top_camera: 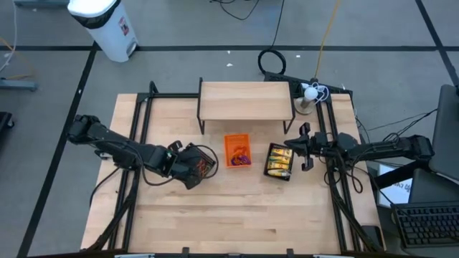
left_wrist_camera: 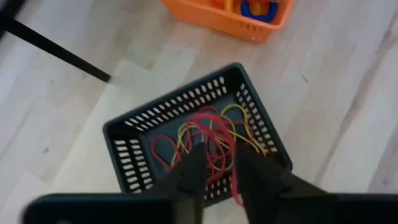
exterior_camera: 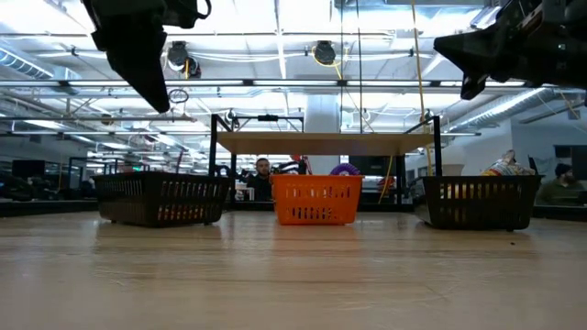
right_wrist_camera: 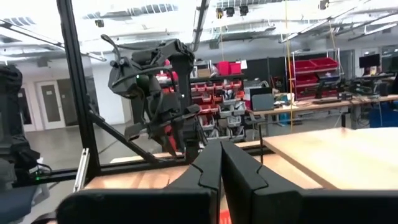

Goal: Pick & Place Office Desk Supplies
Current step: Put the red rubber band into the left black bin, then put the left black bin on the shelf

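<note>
Nearest in the left wrist view, the left gripper [left_wrist_camera: 219, 171] hangs directly above the left black mesh tray [left_wrist_camera: 127, 155], its jaws narrowly parted with a red rubber band [left_wrist_camera: 219, 163] draped between them and trailing over the tray's near wall. Whether the jaws pinch that band or it merely hangs there cannot be told. In the tray lies a tangle of red and yellow rubber bands [left_wrist_camera: 205, 134]; the loops sprawl every way, so the heap has no single long axis, though it spreads mostly along the tray's longer side.

Beyond it on the wooden counter [top_camera: 237, 208] stands the small orange tray [top_camera: 237, 150], midway between the two black ones, holding blue and purple rings [top_camera: 244, 156]. To its right is the right black mesh tray [top_camera: 279, 161], filled with yellow packets [top_camera: 278, 165] lying with their long sides across the tray's length.

Just beside that tray's right edge, raised off the counter, waits the right gripper [top_camera: 302, 149], its jaws pressed together and holding nothing.

At the far edge of the counter stands a low wooden shelf [top_camera: 245, 100] on black legs. In the low view, a person [exterior_camera: 263, 176] sits behind it in the room.
</note>
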You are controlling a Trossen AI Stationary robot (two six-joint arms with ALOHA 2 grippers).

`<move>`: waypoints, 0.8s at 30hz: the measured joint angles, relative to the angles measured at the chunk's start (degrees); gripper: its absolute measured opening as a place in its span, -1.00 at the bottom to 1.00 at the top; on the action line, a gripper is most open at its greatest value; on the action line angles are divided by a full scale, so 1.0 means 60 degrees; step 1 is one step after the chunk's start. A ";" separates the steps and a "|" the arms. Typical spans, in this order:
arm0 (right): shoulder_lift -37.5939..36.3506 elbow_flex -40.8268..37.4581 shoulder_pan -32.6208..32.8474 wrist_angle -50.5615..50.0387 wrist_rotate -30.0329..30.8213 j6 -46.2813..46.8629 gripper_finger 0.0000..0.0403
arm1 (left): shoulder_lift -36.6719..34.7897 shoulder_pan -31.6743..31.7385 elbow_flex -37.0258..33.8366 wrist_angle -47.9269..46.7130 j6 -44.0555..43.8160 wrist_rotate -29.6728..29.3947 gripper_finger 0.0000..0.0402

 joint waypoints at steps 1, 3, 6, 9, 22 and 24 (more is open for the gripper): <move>0.0000 0.0000 0.0000 -0.0074 -0.0003 0.0031 -0.98 | 0.0000 0.0002 0.0000 -0.0002 0.0005 0.0077 -0.51; 0.0000 0.0000 0.0000 -0.0131 0.0004 -0.0004 -0.98 | 0.0000 0.0007 0.0000 -0.0002 0.0032 0.0105 -0.34; 0.0004 0.0000 0.0000 -0.0131 0.0004 -0.0071 -0.98 | 0.0000 0.0007 0.0000 -0.0026 0.0055 -0.0018 -0.09; 0.0004 0.0000 0.0000 -0.0128 0.0004 -0.0085 -0.98 | 0.0000 0.0077 0.0000 -0.0111 0.0376 -0.0200 0.13; -0.0044 0.0000 0.0003 -0.0102 -0.0022 0.0737 -0.98 | -0.1114 0.0419 0.0004 0.1222 0.3000 -0.0917 0.19; -0.0044 0.0000 0.0000 -0.0102 -0.0040 0.0730 -0.99 | -0.1779 0.0419 -0.0035 0.1689 0.3468 -0.0950 0.06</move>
